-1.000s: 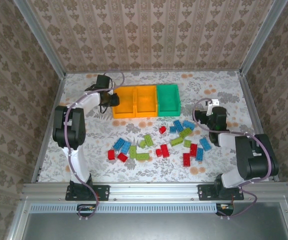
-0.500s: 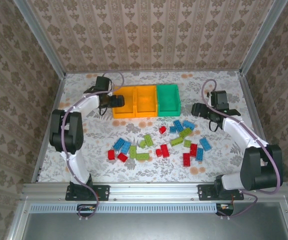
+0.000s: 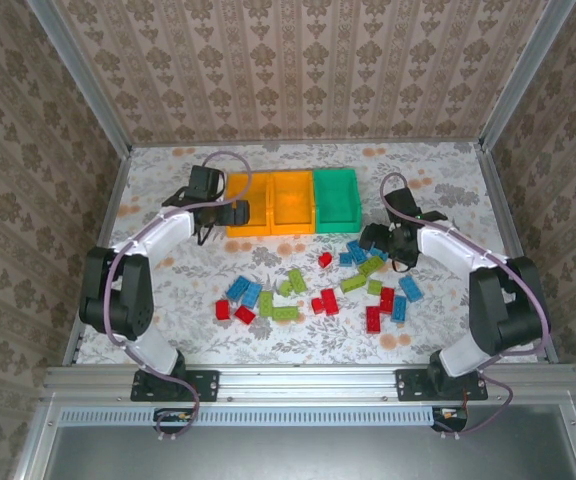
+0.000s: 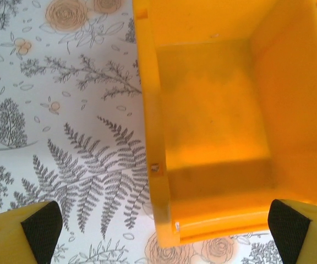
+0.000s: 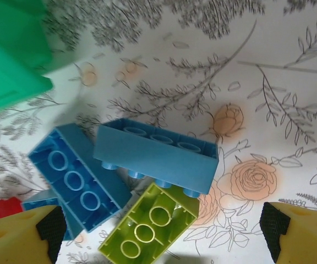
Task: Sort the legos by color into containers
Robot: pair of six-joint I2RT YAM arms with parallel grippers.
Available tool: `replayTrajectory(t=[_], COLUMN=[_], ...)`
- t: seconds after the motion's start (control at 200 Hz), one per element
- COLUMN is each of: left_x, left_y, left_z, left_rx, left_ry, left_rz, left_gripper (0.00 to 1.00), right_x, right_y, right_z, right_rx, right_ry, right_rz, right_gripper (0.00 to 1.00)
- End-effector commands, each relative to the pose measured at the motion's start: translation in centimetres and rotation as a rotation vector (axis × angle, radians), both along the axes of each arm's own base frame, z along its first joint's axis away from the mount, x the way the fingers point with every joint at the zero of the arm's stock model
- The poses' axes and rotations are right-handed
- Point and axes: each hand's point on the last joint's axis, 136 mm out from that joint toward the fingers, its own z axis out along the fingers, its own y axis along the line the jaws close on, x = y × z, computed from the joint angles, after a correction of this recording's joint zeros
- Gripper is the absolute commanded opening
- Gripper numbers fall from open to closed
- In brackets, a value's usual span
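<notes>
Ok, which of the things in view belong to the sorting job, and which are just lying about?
Part of the job:
red legos, blue legos, lime green legos, two orange-yellow bins, green bin.

Just surroundings:
floral table cover, patterned walls, metal frame.

Floral-print tablecloth (image 3: 458,175) w/ damask wallpaper walls (image 3: 298,70) & alu frame rail (image 3: 308,380) at near edge
</notes>
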Motion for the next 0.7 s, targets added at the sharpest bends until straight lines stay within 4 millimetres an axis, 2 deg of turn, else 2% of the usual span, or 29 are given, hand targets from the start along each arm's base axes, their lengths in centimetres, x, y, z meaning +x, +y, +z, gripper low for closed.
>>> replayTrajectory(t=[0.0,0.47,0.695], left_x=[-0.4,-1.1,-1.2], left_y=[0.4,0.4,0.4], left_z=[0.9,0.7,0.3], left_rx=[0.027,0.031,0.036], left_ry=[-0.052,-0.055,-0.047], left_rz=[-0.005,-0.029,-0.034], left_gripper=[1.00,1.00,1.00], right_x=[-0.1,1.9,2.2], right_y=[-0.7,-0.4,-0.3], right_z=[-0.4,-2.1,-3.0], right_rx=[-0.048,-0.058,-0.063], right_ry=[0.047,0.072,0.093], right_rz=[-0.061,-0.087,-0.094], right_gripper=[0.94,0.93,0.86])
